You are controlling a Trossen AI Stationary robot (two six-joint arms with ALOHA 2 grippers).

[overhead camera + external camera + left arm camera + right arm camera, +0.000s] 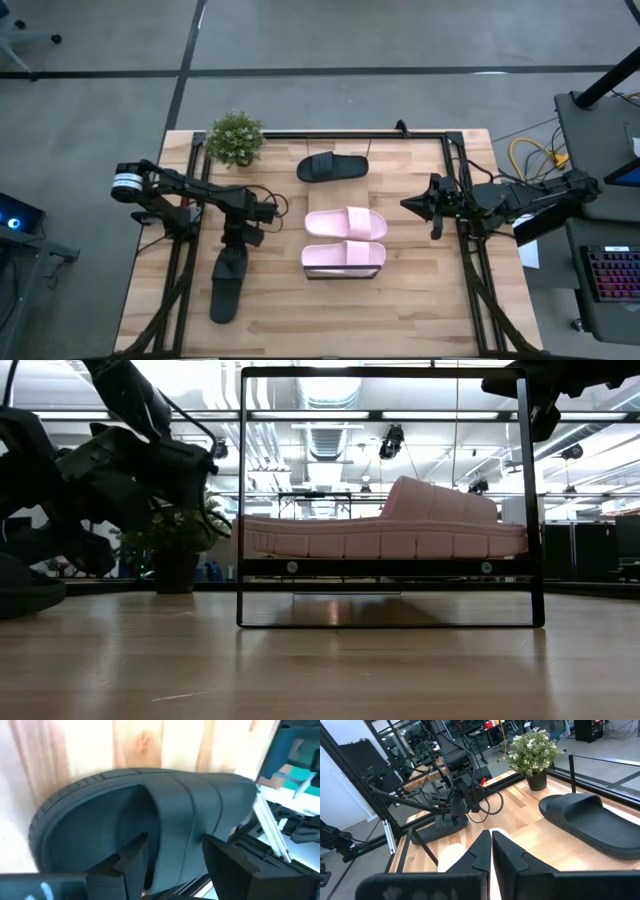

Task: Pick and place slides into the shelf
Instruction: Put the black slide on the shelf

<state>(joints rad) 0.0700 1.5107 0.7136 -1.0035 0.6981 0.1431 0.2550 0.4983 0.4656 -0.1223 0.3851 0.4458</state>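
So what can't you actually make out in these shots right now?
- Low view: the shelf board; the pink slide covers its top.
- Left wrist view: the black slide toe, behind the left tool.
- Right wrist view: the pink slides, behind the shut right tool.

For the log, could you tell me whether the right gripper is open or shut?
Shut: the right gripper shows its fingers pressed together, holding nothing.

The plank table (pixel 400 300) carries a potted plant (pixel 236 138), two black slides (pixel 332 167) (pixel 229 283), and the shelf (pixel 344 273) bearing two pink slides (pixel 345 224) (pixel 343 256)
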